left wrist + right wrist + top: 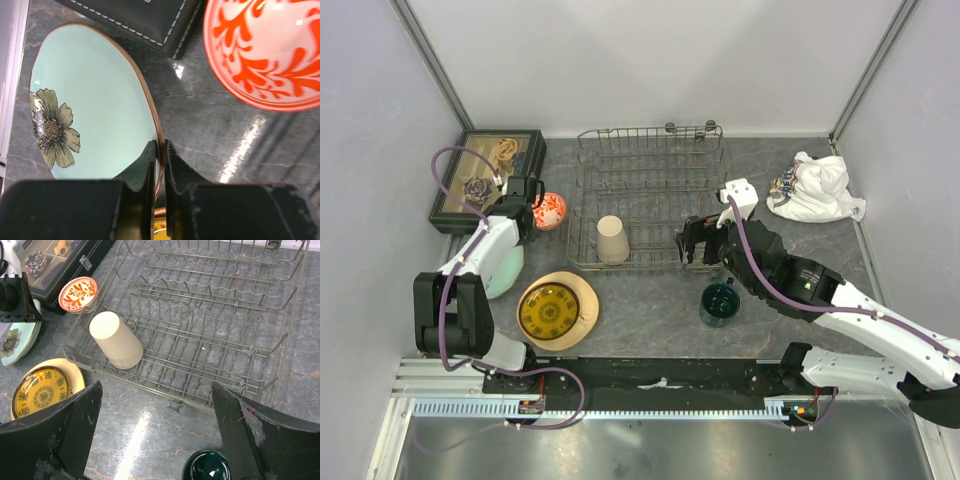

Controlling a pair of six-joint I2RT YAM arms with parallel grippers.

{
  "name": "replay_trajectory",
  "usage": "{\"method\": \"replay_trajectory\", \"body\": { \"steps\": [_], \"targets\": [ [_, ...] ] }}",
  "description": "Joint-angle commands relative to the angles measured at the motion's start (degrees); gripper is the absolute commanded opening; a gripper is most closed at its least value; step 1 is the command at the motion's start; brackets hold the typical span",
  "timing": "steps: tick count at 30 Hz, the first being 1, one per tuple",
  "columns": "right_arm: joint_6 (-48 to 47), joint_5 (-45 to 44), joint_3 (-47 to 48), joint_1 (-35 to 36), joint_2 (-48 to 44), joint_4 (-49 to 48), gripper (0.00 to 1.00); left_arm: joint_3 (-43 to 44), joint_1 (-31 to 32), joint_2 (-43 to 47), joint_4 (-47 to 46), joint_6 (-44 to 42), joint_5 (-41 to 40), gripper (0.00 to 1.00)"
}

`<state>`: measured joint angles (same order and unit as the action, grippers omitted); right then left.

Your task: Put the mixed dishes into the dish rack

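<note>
While only the cup sat inside the rack, in its near left corner, the other five dishes lay outside it on the grey desk.

The left pincer was closed almost completely on the rim of the green plate. The wrist view showed the copper-coloured edge passing between the two fingers. This pale plate, printed with a flower, was at the left of the desk, near the dark box and well apart from the rack. The red bowl stood just beside the rack's left side, next to that arm.

The right pincer was spread wide and held nothing. It hovered over the near edge of the rack, with the green mug standing on the desk just in front of the rack, near that arm.

The yellow plate rested on top of the tan plate, in front of the rack's left corner. A white cloth lay at the far right.

Judged from this, the job was early on: one piece was loaded and the green plate was gripped but not yet carried over. The bowl, the mug and the two stacked plates were untouched. The rack's prongs were otherwise bare, so room seemed plentiful.
</note>
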<state>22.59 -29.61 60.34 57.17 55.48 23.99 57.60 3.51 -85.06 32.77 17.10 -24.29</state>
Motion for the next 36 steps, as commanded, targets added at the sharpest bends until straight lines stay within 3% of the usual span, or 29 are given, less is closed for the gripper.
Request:
{"method": "replay_trajectory", "body": {
  "steps": [1,8,18,29,36],
  "targets": [
    [2.02,-2.38,-1.44,0.14,-0.99,-2.63,0.98,3.39,0.27,5.07,-0.43,0.56,5.83,0.02],
    [4.22,-1.43,-1.71,0.14,-1.08,-5.53,0.98,3.92,0.27,11.13,0.89,3.11,10.14,0.02],
    [8.69,11.93,-2.42,0.66,7.96,-19.05,0.95,4.18,0.27,14.74,1.33,4.69,12.69,0.02],
    [10.80,2.54,1.62,14.27,24.38,-31.45,0.92,6.91,0.27,15.18,1.24,5.40,14.89,0.02],
    [13.97,-2.47,3.29,19.38,35.82,-42.79,0.90,7.44,0.27,15.27,1.24,5.40,16.03,0.02]
  ]
}}
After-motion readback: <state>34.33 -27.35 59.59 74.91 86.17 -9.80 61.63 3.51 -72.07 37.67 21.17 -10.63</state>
